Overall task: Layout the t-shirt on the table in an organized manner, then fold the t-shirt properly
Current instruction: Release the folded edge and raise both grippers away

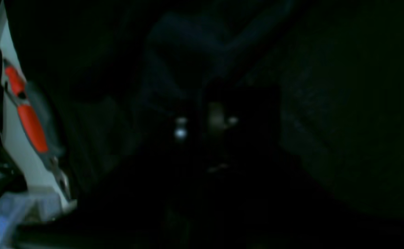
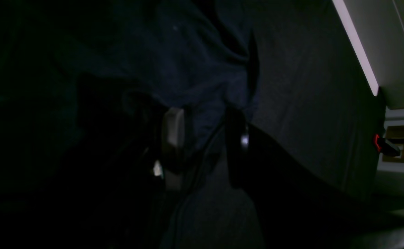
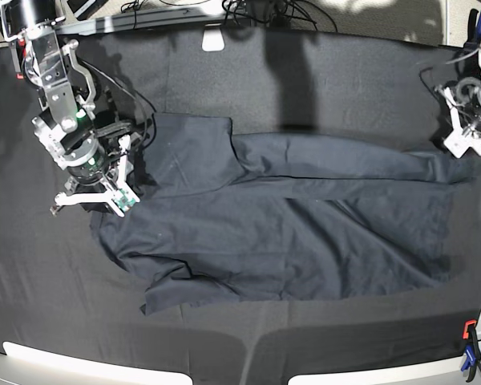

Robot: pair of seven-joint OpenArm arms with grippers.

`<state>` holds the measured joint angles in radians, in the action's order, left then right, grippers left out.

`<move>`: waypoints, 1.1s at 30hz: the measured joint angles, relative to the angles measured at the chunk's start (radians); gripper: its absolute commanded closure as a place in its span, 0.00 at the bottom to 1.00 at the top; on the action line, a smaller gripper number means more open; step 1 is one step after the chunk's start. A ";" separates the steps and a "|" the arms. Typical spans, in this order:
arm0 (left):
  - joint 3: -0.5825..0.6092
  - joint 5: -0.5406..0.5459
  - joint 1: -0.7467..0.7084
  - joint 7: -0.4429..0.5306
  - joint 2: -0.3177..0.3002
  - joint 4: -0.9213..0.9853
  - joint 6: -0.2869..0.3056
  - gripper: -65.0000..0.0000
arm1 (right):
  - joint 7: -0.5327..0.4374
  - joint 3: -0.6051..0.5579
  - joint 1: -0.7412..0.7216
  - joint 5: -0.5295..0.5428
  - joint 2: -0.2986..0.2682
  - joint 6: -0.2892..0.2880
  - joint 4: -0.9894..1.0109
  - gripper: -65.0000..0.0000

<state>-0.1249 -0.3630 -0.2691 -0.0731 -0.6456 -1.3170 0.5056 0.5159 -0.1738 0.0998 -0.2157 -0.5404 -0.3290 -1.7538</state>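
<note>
Black cloth covers the whole desk (image 3: pixel 321 72), and the t-shirt (image 3: pixel 289 233) lies across the middle of it, reaching almost from one side edge to the other. It is dark grey and thin.

The shirt is partly spread out. The big middle part looks fairly flat, but the top strip is folded over on itself, and the bottom edge is wavy and bunched. So I think the laying-out step is not finished, and no proper fold has been made.

The left hand (image 3: pixel 467 140) is at the desk's side edge, at the end of the shirt. It is nearly shut (its own camera is too dark to show cloth in it), so I cannot tell if it holds the shirt.

The right hand (image 3: pixel 96 192) is at the other end. Its fingers (image 2: pixel 172 133) stand partly apart with the shirt below them, so it looks like it does not grip the shirt.

What is left: pull the shirt smooth, then fold it.
</note>
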 measured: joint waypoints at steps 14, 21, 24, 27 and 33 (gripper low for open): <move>0.002 -0.014 -0.080 -0.110 -0.080 -0.008 -0.260 1.00 | -0.003 0.000 0.000 0.000 0.000 0.000 0.000 0.70; 0.002 0.060 -0.080 -0.164 -0.083 -0.012 -0.270 0.62 | -0.008 0.004 0.000 0.084 0.000 0.000 0.000 0.70; 0.002 0.079 -0.080 -0.225 -0.086 -0.040 -0.270 0.60 | -0.021 0.019 0.000 0.172 0.000 0.000 -0.017 0.70; 0.002 0.171 -0.094 -0.261 -0.109 -0.080 -0.269 0.60 | -0.016 0.051 0.000 0.195 -0.002 0.000 -0.076 0.70; -0.031 0.275 -0.155 -0.266 -0.117 -0.211 -0.262 0.60 | 0.074 0.060 0.001 0.232 -0.011 -0.049 -0.205 0.70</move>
<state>-0.1562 -0.0883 -0.4244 -0.3386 -0.7628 -1.5284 0.2432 0.5900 -0.1139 0.1009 0.0162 -0.5510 -0.3782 -1.9591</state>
